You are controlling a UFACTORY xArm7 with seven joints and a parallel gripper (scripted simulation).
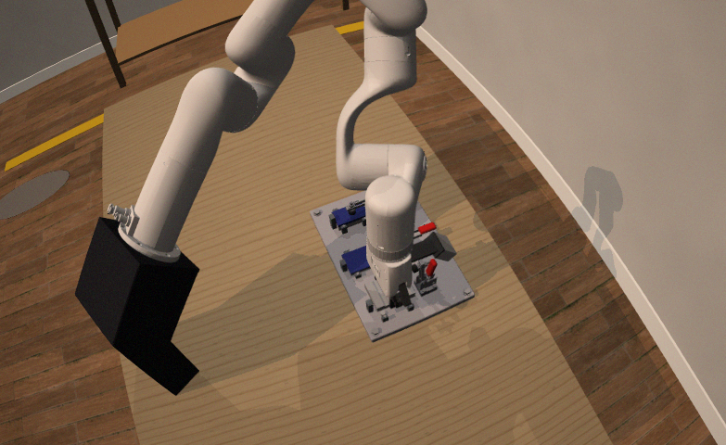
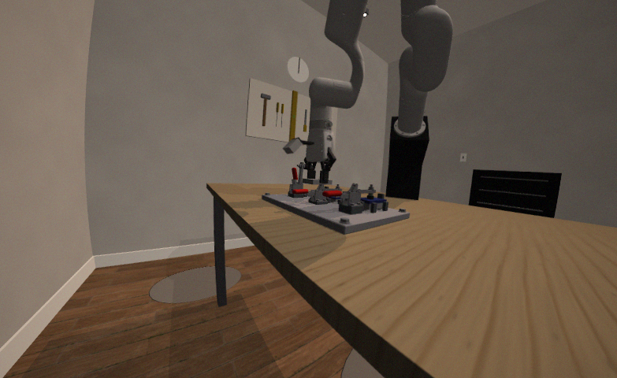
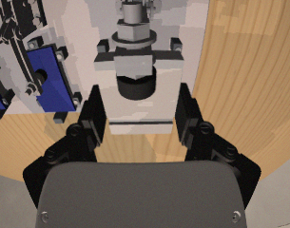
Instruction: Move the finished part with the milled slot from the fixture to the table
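Fingers of the gripper (image 3: 144, 121) squeeze the grey finished part (image 3: 140, 98) from both sides, held about half open by its width; the part hangs in the air above the grey fixture plate (image 1: 438, 317), which lies on the wooden table (image 2: 489, 280); two blue blanks (image 1: 350, 213) (image 1: 354, 259) sit in their nests on the plate, just beside the arm; one red clamp handle (image 1: 430, 267) stands up near the gripper; another red handle (image 1: 426, 227) lies flat.
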